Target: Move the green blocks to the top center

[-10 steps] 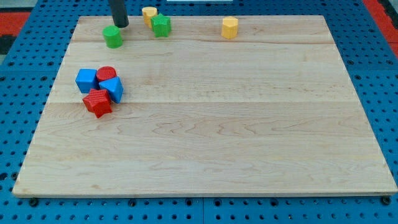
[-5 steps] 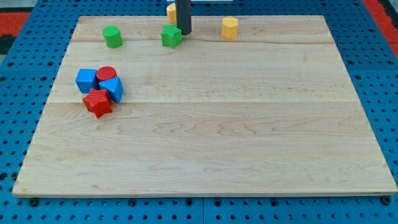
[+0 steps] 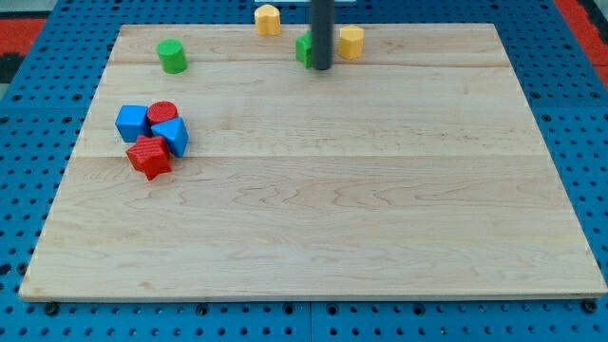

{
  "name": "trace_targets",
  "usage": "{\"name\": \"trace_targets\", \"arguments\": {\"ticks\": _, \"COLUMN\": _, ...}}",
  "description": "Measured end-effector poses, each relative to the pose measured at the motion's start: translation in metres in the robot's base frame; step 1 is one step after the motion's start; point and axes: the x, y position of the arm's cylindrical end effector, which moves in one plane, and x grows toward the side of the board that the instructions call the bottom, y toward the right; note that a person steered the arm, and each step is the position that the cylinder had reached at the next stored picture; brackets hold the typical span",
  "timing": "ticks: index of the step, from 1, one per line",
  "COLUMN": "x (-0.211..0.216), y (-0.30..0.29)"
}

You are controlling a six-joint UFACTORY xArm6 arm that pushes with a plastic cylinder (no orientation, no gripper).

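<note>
Board (image 3: pixel 313 218): wooden, lying on a blue pegboard.
My tip (image 3: pixel 322 67): a bare rod with no jaws, so it grips nothing. It sits near the top edge, about centre, just in front of one green block and hiding most of it.
Green block (image 3: pixel 304 48): only its left part shows beside the rod, so I cannot make out its shape. It lies at the top centre, just left of a yellow block; whether the two touch I cannot tell.
Green cylinder (image 3: pixel 172 56): near the top edge towards the top-left corner, well apart from my tip.
Yellow blocks: one (image 3: pixel 351 42) right of my tip, one (image 3: pixel 267 18) at the very top edge, left of centre.
Red and blue cluster: blue cube (image 3: pixel 132 122), red cylinder (image 3: pixel 162 112), second blue block (image 3: pixel 172 136) and red block (image 3: pixel 149 157), packed together near the left edge.
Step in hand, my judgement: the first green block looks placed; the cylinder remains.
How to do it well: I would come round to the cylinder's left side and push it rightward along the top edge, staying below the upper yellow block, and stop short of the placed green block.
</note>
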Motion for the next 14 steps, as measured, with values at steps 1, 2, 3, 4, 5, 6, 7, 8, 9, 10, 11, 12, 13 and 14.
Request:
{"name": "trace_targets", "arguments": {"ticks": 1, "x": 0.041, "y": -0.023}}
{"name": "trace_targets", "arguments": {"ticks": 2, "x": 0.035, "y": -0.158}}
{"name": "trace_targets", "arguments": {"ticks": 3, "x": 0.028, "y": -0.270}}
{"name": "trace_targets", "arguments": {"ticks": 4, "x": 0.003, "y": -0.295}}
{"name": "trace_targets", "arguments": {"ticks": 5, "x": -0.011, "y": -0.210}}
{"name": "trace_targets", "arguments": {"ticks": 6, "x": -0.011, "y": -0.109}}
{"name": "trace_targets", "arguments": {"ticks": 7, "x": -0.013, "y": -0.107}}
{"name": "trace_targets", "arguments": {"ticks": 8, "x": -0.025, "y": -0.145}}
{"name": "trace_targets", "arguments": {"ticks": 9, "x": -0.042, "y": -0.179}}
{"name": "trace_targets", "arguments": {"ticks": 10, "x": -0.018, "y": -0.171}}
{"name": "trace_targets", "arguments": {"ticks": 11, "x": 0.055, "y": -0.126}}
{"name": "trace_targets", "arguments": {"ticks": 12, "x": 0.053, "y": -0.054}}
{"name": "trace_targets", "arguments": {"ticks": 13, "x": 0.023, "y": -0.010}}
{"name": "trace_targets", "arguments": {"ticks": 14, "x": -0.016, "y": 0.017}}
